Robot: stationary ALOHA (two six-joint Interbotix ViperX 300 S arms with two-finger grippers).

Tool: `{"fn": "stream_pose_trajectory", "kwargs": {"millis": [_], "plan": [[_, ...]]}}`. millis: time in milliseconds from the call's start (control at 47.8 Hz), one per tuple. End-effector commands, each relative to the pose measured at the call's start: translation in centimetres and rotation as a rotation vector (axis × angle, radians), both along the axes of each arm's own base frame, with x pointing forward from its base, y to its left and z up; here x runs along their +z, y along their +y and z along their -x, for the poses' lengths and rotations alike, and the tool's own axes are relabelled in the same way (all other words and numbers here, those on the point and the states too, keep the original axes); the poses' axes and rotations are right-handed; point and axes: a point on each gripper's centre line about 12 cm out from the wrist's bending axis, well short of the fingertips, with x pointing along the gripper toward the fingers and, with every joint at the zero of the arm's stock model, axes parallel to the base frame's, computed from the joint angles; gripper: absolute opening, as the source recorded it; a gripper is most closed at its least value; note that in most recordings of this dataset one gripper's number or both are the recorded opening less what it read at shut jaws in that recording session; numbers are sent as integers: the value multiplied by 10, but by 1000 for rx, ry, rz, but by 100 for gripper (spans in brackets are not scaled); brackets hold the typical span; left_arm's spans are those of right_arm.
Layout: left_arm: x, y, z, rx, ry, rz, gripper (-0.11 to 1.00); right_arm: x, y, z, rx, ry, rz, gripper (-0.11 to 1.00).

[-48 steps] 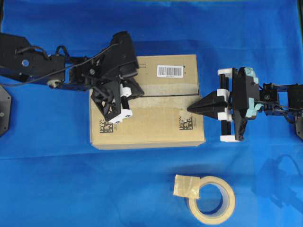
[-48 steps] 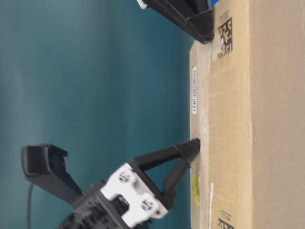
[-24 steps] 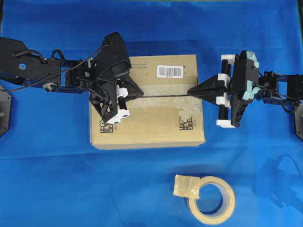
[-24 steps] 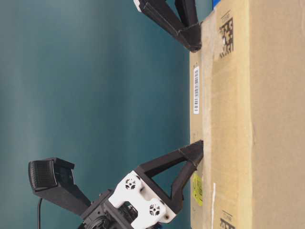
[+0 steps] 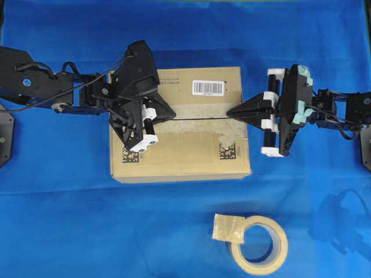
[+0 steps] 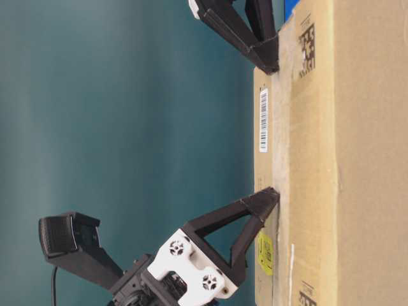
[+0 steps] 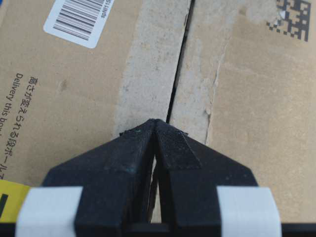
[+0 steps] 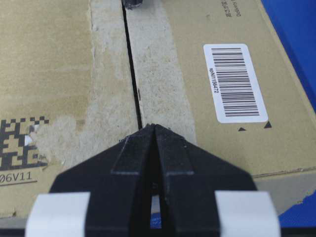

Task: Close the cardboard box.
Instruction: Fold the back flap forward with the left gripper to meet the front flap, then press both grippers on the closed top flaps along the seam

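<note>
A: We see the cardboard box [image 5: 181, 124] mid-table, flaps down. If we lift off, they may spring back up; nothing tapes the seam [image 7: 178, 59].

B: Agreed. Our left claw [image 5: 169, 114] and right claw [image 5: 232, 112], both shut or nearly so, rest on the seam. The inner flaps are hidden from us.

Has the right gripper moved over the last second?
Yes. The right gripper, nearly shut, shifted toward the barcode label, from near the square code to the box's seam.
</note>
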Motion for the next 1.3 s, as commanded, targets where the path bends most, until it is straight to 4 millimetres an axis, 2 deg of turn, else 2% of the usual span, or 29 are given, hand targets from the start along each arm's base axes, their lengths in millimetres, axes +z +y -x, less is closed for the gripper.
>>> {"fn": "stream_pose_trajectory", "kwargs": {"millis": [0,230,439,649,816,983,1276], "plan": [[18,-2,1,-7,-85,-11,0,2,-1,-4,-1,-7,2,0],[25,-11,19,-32,-237,-34,0,1,-1,-3,-2,-8,1,0],[28,-27,47,-104,-396,-116,0,2,-1,-3,-3,-15,3,0],[9,-31,74,-141,-494,-210,0,3,-1,-4,-3,-17,3,0],[-10,-25,86,-124,-494,-225,0,3,-1,-4,-4,-23,4,0],[-26,-20,89,-111,-459,-227,0,4,-1,-4,-5,-27,4,0],[-42,-16,89,-92,-405,-220,0,4,-1,-4,-4,-27,5,0]]}}
